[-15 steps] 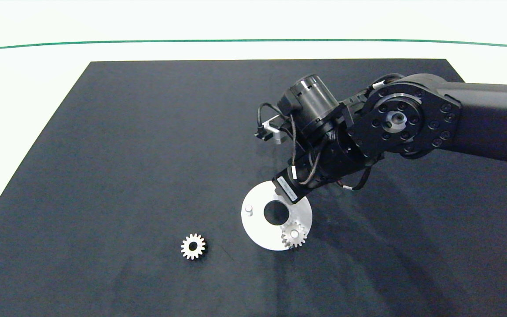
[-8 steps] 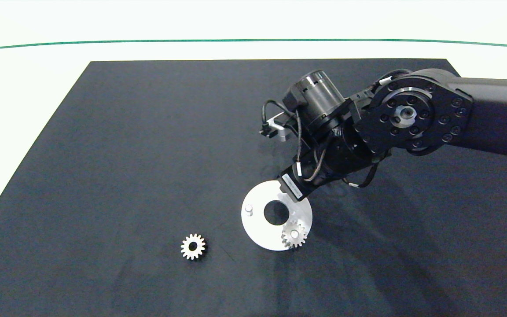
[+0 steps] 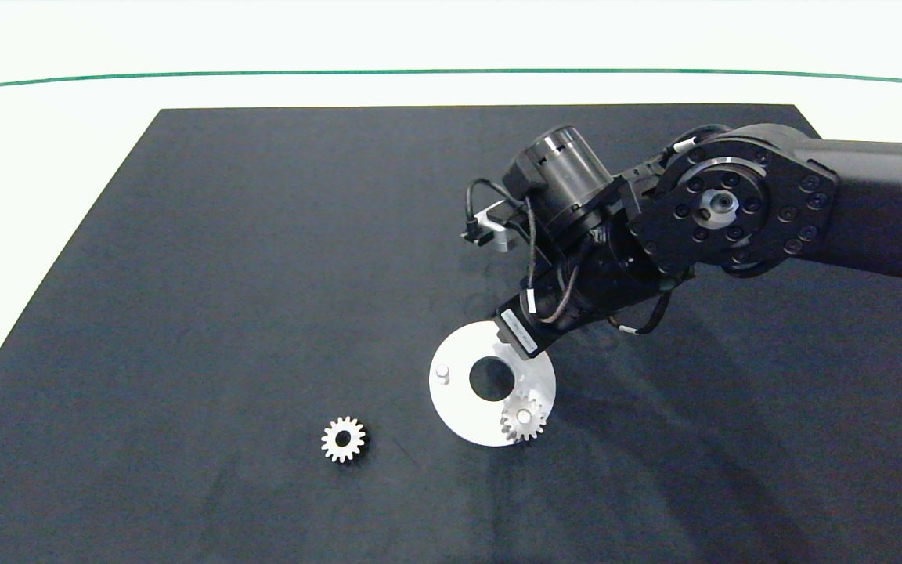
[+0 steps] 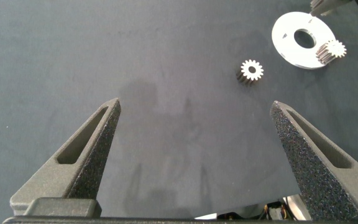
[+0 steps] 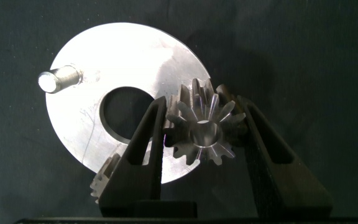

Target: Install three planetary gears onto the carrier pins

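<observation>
The right arm comes in from the right side of the head view and bends down over the far edge of the white disc (image 3: 459, 407), which lies on the dark mat (image 3: 224, 274). From above, the arm's wrist hides its own fingers, so this view does not show what the right gripper (image 5: 202, 134) carries. The right wrist view shows it clearly: the two fingers (image 5: 148, 149) are clamped on a silvery gear (image 5: 202, 134), one finger on each side of its teeth, and the gear hangs above the disc beside the large centre hole (image 5: 126, 112). Whether the held gear already touches a pin I cannot tell.

One free pin (image 3: 441, 371) stands upright on the disc, on the side toward the left; it is also seen in the right wrist view (image 5: 58, 79). A second gear (image 3: 522, 417) sits on a pin at the near edge of the disc; in the right wrist view only a few of its teeth (image 5: 104, 180) look out behind a finger. A third gear (image 3: 343, 439) lies flat on the mat, apart from the disc, to its left.

The left gripper (image 4: 194, 118) is not in the head view. Its own camera shows its fingers (image 4: 82, 152) spread wide apart with nothing between them, above bare mat, well away from the loose gear (image 4: 251, 70) and the disc (image 4: 288, 43).
</observation>
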Controlling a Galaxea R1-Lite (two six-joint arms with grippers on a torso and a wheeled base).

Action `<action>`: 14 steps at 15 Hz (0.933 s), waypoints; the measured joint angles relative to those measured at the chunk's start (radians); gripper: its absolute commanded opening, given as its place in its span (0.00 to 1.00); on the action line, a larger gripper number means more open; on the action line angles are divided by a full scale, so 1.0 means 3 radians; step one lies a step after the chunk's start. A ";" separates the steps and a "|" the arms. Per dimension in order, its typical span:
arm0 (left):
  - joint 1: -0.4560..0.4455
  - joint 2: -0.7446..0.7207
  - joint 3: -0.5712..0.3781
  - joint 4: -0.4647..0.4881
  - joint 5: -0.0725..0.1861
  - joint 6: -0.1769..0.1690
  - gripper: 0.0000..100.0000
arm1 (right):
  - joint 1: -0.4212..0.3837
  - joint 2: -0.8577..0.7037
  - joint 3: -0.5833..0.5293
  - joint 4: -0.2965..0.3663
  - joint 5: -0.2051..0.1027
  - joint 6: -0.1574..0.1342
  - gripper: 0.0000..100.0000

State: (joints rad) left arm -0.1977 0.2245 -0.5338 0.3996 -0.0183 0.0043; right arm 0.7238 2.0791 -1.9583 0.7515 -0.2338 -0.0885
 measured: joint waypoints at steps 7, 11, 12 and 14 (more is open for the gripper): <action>-0.0001 0.0001 -0.0005 0.0000 0.0000 0.0001 1.00 | 0.0028 0.0028 -0.0015 0.0001 0.0001 -0.0001 0.16; -0.0001 0.0001 -0.0019 0.0001 0.0000 0.0000 1.00 | 0.0030 0.0030 0.0006 0.0011 0.0001 0.0000 0.16; -0.0001 0.0001 -0.0019 0.0000 0.0000 0.0001 1.00 | 0.0030 0.0030 0.0011 0.0011 0.0000 0.0000 0.16; -0.0001 0.0000 -0.0020 0.0000 0.0000 0.0001 1.00 | 0.0030 0.0030 0.0023 0.0011 0.0000 0.0001 0.16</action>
State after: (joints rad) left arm -0.1981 0.2245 -0.5398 0.3996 -0.0183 0.0047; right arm 0.7330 2.0883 -1.9513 0.7547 -0.2338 -0.0883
